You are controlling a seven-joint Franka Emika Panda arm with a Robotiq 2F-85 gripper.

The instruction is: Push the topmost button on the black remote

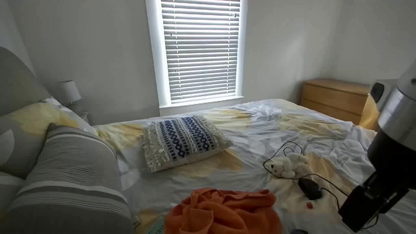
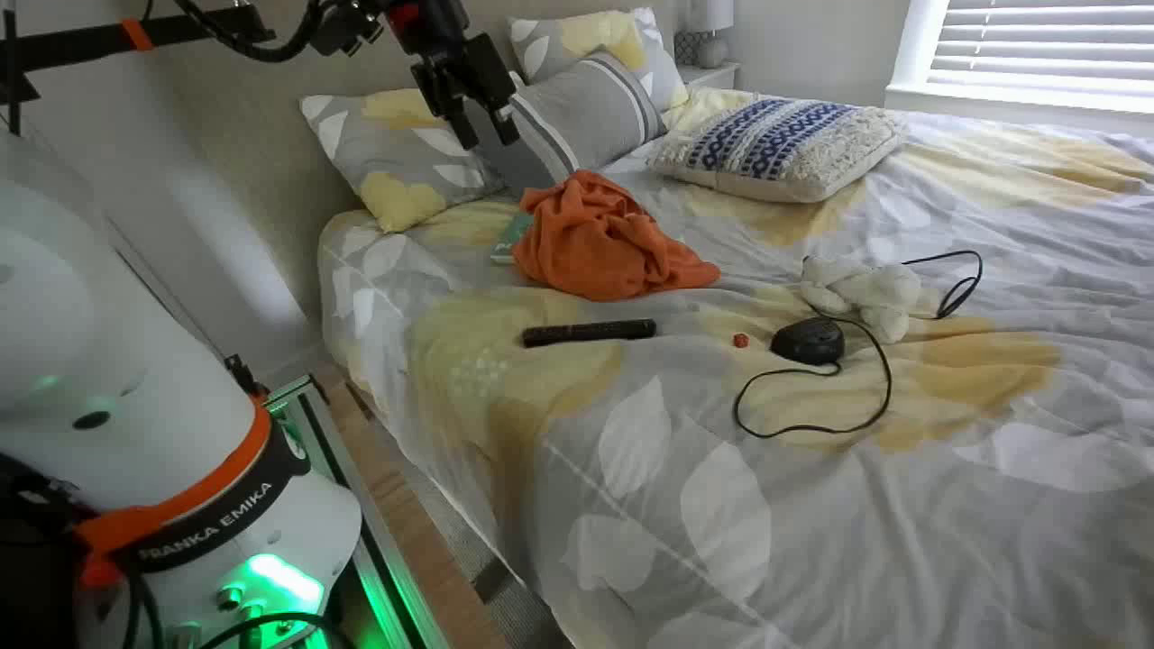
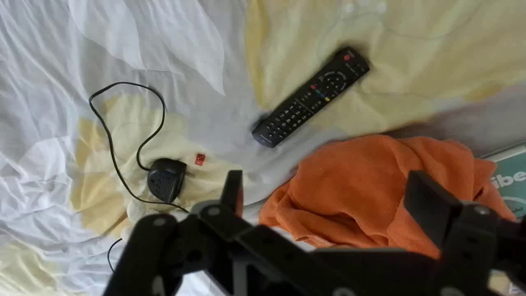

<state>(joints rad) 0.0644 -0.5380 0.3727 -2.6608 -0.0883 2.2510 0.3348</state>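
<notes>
Black, jointed and two-fingered, the robot's gripper (image 3: 324, 193) loomed closest in the wrist view, spread wide. Well apart from it, a long black plastic remote (image 3: 310, 97) lay button side up on grey, white and yellow bedding (image 3: 230, 111), near a crumpled orange cloth (image 3: 353, 176).

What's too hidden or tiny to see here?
Black remote: in an exterior view, the bottom edge cuts most of it off.
Its tiniest print: too small, wrist view.
Under the orange cloth: folds would hide anything there, every view.
Teal item: wrist view, the right edge cuts it off.
White toy: wrist view, mostly hidden by the jaws.
</notes>
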